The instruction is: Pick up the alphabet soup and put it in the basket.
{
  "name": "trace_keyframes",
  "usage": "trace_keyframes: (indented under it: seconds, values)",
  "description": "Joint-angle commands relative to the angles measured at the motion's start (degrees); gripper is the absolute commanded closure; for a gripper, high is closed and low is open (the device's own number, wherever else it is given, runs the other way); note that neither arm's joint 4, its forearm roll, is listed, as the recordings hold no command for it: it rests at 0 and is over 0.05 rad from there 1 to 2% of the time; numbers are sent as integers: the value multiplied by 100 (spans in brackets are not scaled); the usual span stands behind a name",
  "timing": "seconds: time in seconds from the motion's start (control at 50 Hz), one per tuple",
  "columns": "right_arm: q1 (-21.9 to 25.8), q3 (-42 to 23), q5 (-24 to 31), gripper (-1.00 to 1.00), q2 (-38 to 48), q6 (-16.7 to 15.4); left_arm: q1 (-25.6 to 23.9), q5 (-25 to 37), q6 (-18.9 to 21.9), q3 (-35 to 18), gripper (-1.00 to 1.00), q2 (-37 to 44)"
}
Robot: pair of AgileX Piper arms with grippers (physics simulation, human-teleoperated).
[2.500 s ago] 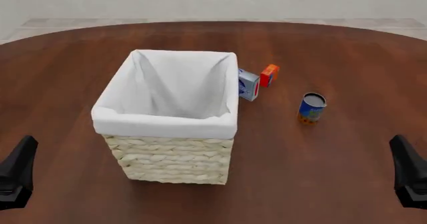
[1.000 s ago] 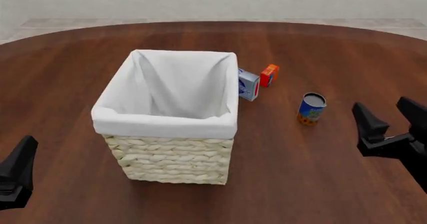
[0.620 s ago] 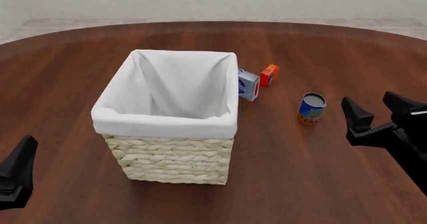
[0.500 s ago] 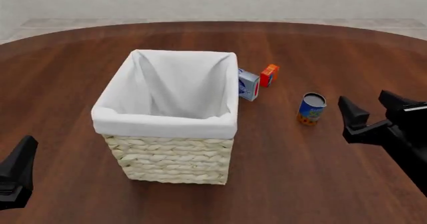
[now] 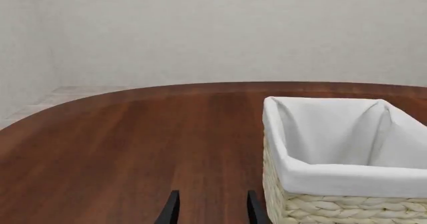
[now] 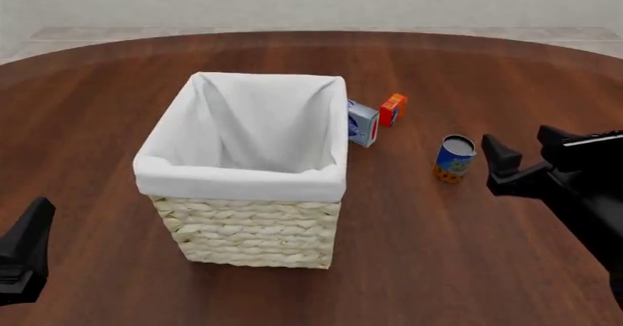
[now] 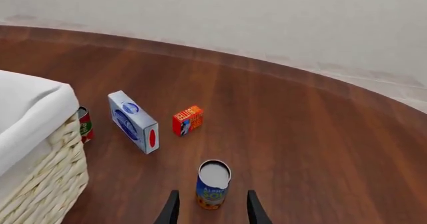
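The alphabet soup (image 6: pixel 454 158) is a small upright can with a blue label, orange base band and grey lid, standing right of the basket (image 6: pixel 245 167). In the right wrist view the can (image 7: pixel 213 185) sits just ahead of the fingers, in line with the gap. My right gripper (image 6: pixel 526 151) is open, just right of the can and not touching it. The left gripper (image 6: pixel 29 238) rests low at the front left, far from the basket; its fingers (image 5: pixel 172 209) stand apart with nothing between them. The basket (image 5: pixel 347 184) is cream wicker with a white liner.
A blue-and-white box (image 6: pixel 362 122) and a small orange-red box (image 6: pixel 392 109) stand by the basket's far right corner. A red-labelled can (image 7: pixel 85 125) shows behind the basket in the right wrist view. Bare brown table (image 6: pixel 438 268) surrounds everything.
The right gripper has come in from the front right, moving left and forward towards the can, fingers open throughout. The left arm and all objects have stayed still.
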Motion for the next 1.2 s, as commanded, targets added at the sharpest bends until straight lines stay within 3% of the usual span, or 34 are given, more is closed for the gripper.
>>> trace_keyframes:
  seconds: [0.02,0.74,1.2]
  values:
    - [-10,-173,-30,-100,250,-10,0,0,0,0,-100,0]
    - [-34,-537,-282,-100,1137,-98,0,0,0,0,-100,0]
    - [120,-817,-21,-100,1290,-191,0,0,0,0,-100,0]
